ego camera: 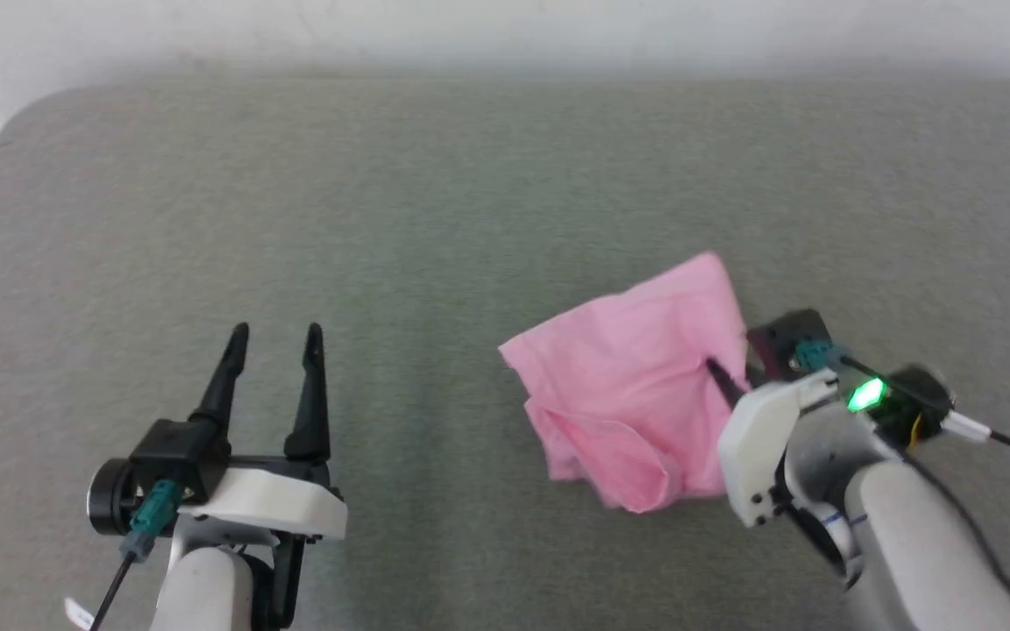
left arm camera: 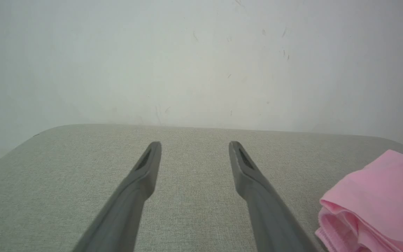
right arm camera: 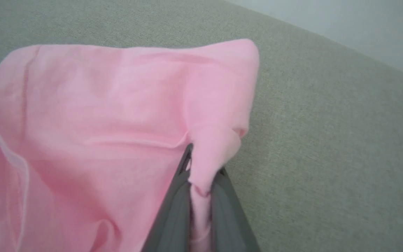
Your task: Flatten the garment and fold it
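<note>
Across the grey padded surface, the garment lies folded into a small packet at about four o'clock in the head view. It is well apart from the left pincer, which hovers at seven o'clock, fingers spread wide and empty. The right pincer is clamped narrow on a pinch of cloth at the garment's three o'clock edge. Judgement: folding done, grip made to move the garment aside. The next move calls for the right pincer moving the folded garment to the far right, with the left pincer staying empty.
</note>
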You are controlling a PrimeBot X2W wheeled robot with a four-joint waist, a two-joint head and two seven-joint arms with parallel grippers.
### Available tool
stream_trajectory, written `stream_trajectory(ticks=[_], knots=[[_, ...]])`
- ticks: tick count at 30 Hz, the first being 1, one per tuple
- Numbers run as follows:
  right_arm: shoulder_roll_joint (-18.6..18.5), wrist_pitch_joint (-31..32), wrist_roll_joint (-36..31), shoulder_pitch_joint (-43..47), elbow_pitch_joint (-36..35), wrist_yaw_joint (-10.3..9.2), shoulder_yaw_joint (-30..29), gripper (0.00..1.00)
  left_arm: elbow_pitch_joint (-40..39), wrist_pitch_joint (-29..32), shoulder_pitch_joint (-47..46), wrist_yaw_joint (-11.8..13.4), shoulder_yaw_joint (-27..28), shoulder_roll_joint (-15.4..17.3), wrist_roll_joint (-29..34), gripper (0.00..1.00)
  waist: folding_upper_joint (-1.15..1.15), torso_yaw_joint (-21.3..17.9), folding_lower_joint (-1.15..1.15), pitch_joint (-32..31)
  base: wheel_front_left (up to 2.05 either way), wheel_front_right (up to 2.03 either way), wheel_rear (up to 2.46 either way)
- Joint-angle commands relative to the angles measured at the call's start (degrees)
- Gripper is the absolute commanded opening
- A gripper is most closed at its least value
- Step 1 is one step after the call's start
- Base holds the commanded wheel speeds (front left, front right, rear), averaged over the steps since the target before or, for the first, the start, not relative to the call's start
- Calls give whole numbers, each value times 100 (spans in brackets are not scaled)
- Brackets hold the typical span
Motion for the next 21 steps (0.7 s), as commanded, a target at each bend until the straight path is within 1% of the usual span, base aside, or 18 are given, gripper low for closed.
stream_trajectory(ticks=[1, 5, 12, 17, 21], knots=[[-140, 46, -107, -141, -71, -6, 62, 0, -44, -28, 22, 16, 37, 4, 46, 100, 0, -407, 0, 119, 0, 0, 0], [-535, 142, -263, -444, -114, -6, 205, 0, -140, -28, -76, -13, 69, 32, 94, 100, 0, -903, 0, 288, 0, 0, 0], [-1038, -13, -217, -1086, 301, -6, -62, 0, -366, -28, -373, -69, -23, 134, 243, 100, 0, -1712, 0, 792, 0, 0, 0], [-1217, -343, -233, -1590, 928, -6, -346, 0, -433, -28, -647, -122, -123, 315, 341, 100, 0, -2130, 0, 1230, 0, 0, 0], [-1277, -637, -364, -2028, 1444, -6, -536, 0, -439, -27, -845, -154, -219, 482, 419, 100, 0, -2313, 0, 1551, 0, 0, 0]])
